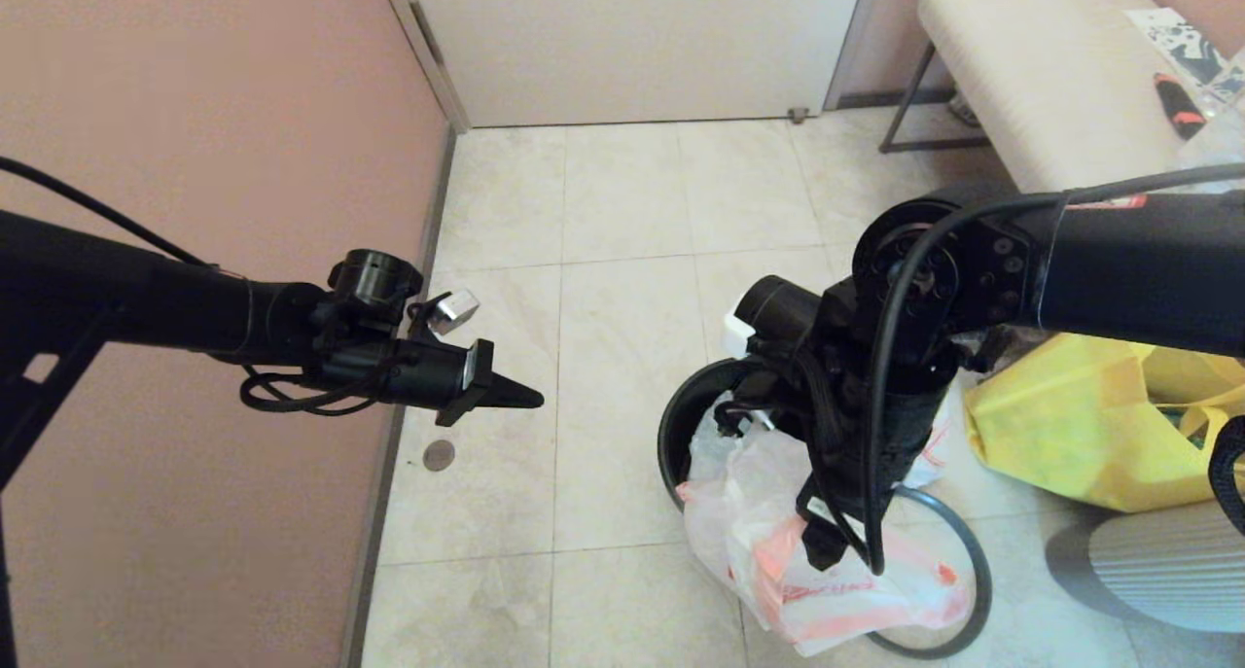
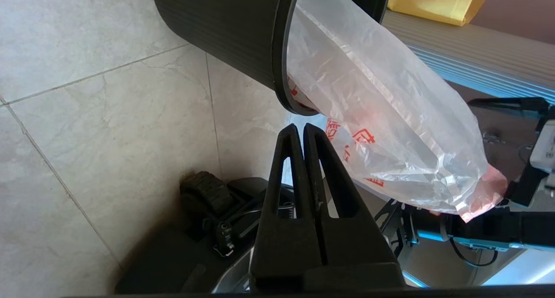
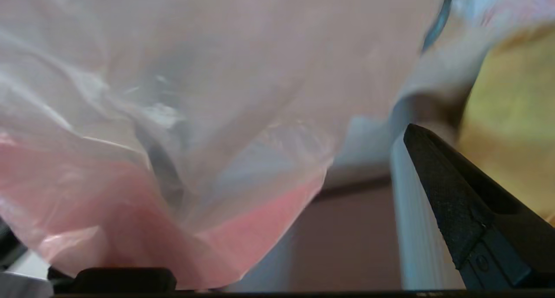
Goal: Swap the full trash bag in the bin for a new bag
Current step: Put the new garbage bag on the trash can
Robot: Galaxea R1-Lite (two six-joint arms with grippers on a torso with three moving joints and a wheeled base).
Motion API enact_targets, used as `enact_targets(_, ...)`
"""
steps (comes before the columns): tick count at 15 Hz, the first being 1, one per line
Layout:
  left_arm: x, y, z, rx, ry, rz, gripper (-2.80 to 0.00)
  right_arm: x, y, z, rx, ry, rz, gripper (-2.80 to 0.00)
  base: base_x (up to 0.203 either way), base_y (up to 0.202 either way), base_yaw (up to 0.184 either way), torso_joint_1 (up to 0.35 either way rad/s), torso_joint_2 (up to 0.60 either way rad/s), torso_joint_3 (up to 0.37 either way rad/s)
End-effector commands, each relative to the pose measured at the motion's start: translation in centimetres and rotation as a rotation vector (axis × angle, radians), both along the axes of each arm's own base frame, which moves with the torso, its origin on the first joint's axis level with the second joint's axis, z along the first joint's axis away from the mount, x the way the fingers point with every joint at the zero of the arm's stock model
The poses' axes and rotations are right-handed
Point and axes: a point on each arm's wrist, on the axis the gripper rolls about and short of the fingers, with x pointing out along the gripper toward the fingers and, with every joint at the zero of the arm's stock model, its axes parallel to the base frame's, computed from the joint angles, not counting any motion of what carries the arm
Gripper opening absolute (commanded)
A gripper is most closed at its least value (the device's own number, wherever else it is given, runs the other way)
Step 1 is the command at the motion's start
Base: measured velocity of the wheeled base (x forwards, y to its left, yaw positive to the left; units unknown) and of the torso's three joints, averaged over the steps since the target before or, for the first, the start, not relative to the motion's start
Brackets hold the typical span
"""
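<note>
The bin (image 1: 678,425) (image 2: 230,29) stands on the tiled floor with its dark grey hoop (image 1: 977,571) lying off it, nearer me. The new bag (image 1: 807,571) (image 2: 381,116) (image 3: 173,116), crumpled, see-through white with red print and a pink edge band, hangs out of the bin's mouth. My right gripper (image 1: 835,551) reaches down over it and is open; one finger (image 3: 455,202) shows, and the pink edge drapes over the other. My left gripper (image 1: 520,394) (image 2: 299,128) hovers left of the bin, shut and empty. White printed plastic (image 1: 936,444) shows behind my right wrist; I cannot tell whether it is the full trash bag.
A yellow tote bag (image 1: 1060,425) sits right of the bin. A padded bench (image 1: 1031,75) stands at the back right beside a closed door (image 1: 632,36). A pink wall (image 1: 195,114) runs along the left. A grey ribbed object (image 1: 1167,571) lies at the near right.
</note>
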Motion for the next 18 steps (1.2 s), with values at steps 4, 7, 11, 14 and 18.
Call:
enact_targets(4, -0.3, -0.1, 0.2, -0.002, 0.011, -0.007, -2.80, 0.8, -3.2, 1.7, -0.085, -0.158, -0.227, 0.00, 0.000, 0.000, 0.000, 0.000, 0.00, 0.000)
enact_targets(7, -0.9, -1.3, 0.3, 0.004, 0.025, -0.038, -2.80, 0.6, -5.1, 3.4, -0.146, -0.281, -0.315, 0.00, 0.000, 0.000, 0.000, 0.000, 0.00, 0.000)
enact_targets(11, -2.8, -2.6, 0.7, 0.078, 0.062, -0.034, -2.80, 0.9, -3.5, 4.0, -0.191, -0.431, -0.270, 0.00, 0.000, 0.000, 0.000, 0.000, 0.00, 0.000)
enact_targets(14, -5.4, -1.5, 1.9, 0.112, 0.072, 0.004, -2.80, 1.9, -0.6, 4.3, 0.082, -0.460, -0.155, 0.00, 0.000, 0.000, 0.000, 0.000, 0.00, 0.000)
enact_targets(18, -9.1, 0.2, 1.9, 0.144, 0.102, 0.047, -2.80, 1.0, 1.5, 8.0, 0.624, -0.445, -0.017, 0.00, 0.000, 0.000, 0.000, 0.000, 0.00, 0.000)
